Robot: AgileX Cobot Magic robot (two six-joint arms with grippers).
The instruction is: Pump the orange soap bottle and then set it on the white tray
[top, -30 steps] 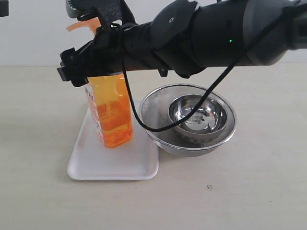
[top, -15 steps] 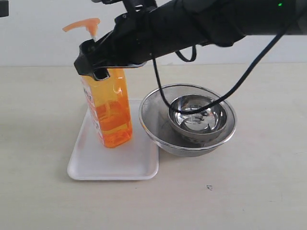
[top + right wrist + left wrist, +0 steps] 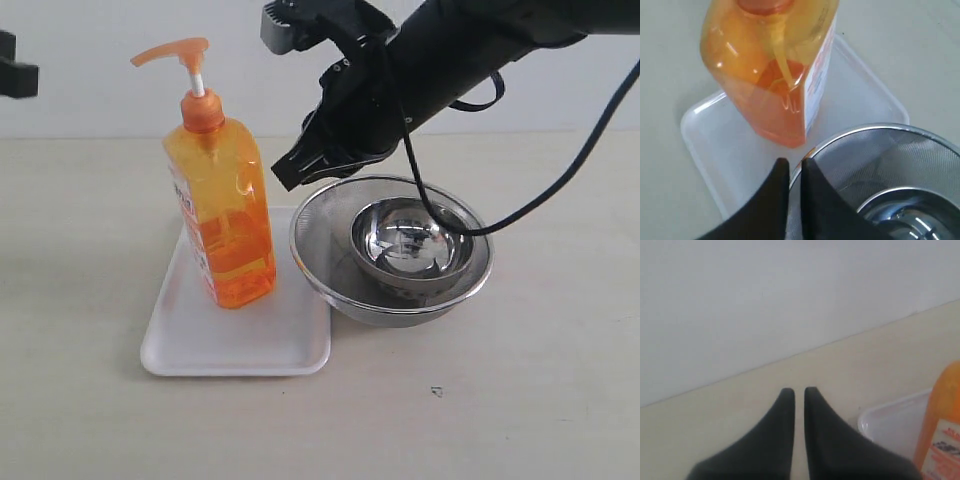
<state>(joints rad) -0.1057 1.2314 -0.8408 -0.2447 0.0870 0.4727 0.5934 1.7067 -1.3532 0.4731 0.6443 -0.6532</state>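
orange soap bottle [image 3: 225, 230] upright on white tray [image 3: 200, 345], spout left, left hand [image 3: 799, 390] and right hand [image 3: 794, 161] closed, empty

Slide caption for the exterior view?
Orange soap bottle stands upright on the white tray; right gripper, shut, hangs beside it, by the steel bowls.

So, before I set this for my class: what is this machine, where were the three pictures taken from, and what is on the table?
It is a robot with two black arms, each ending in a two-fingered gripper. The wide picture comes from a camera off the arms; the other two come from cameras on the wrists. On the table an orange soap bottle stands upright on a white tray, beside two nested steel bowls. The right gripper hangs between bottle and bowls; the left gripper is away from the bottle. Both are shut and hold nothing.
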